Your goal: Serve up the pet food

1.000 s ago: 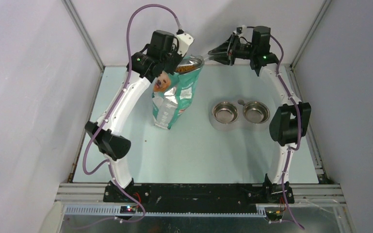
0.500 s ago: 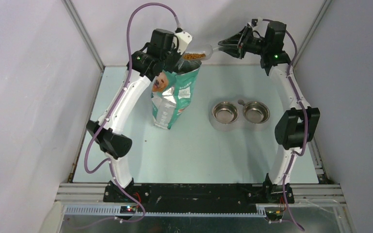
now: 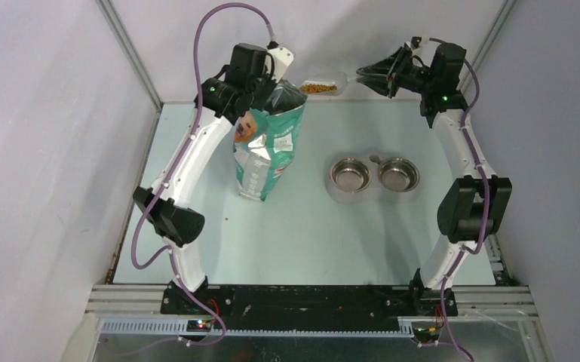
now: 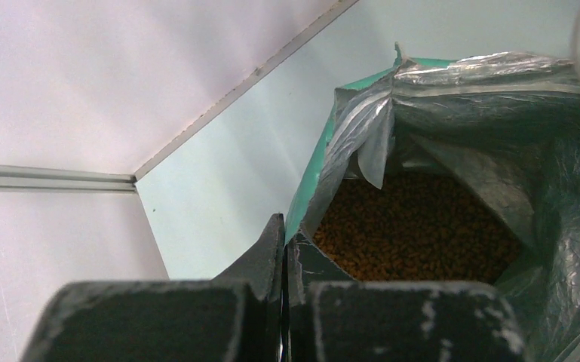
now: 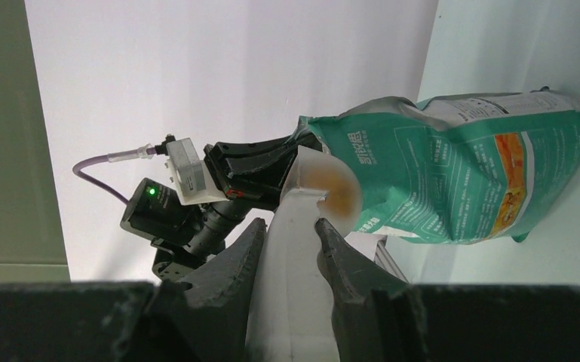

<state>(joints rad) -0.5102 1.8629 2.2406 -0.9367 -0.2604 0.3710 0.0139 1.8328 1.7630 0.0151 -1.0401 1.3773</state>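
Note:
The teal-green bag stands upright at the back left of the table, open at the top. My left gripper is shut on the bag's rim. Brown kibble fills the bag's inside. My right gripper is shut on the handle of a clear plastic scoop, held up in the air to the right of the bag's mouth. The scoop holds a small heap of kibble; the kibble shows blurred in the right wrist view. Two steel bowls sit empty at mid right.
The bowls sit in a grey double holder. Aluminium frame posts and grey walls close in the back and sides. A black rail runs along the near edge between the arm bases.
My right gripper lifted the scoop out of the bag with kibble in it and drew it up and to the right. The left gripper kept its hold on the bag rim.

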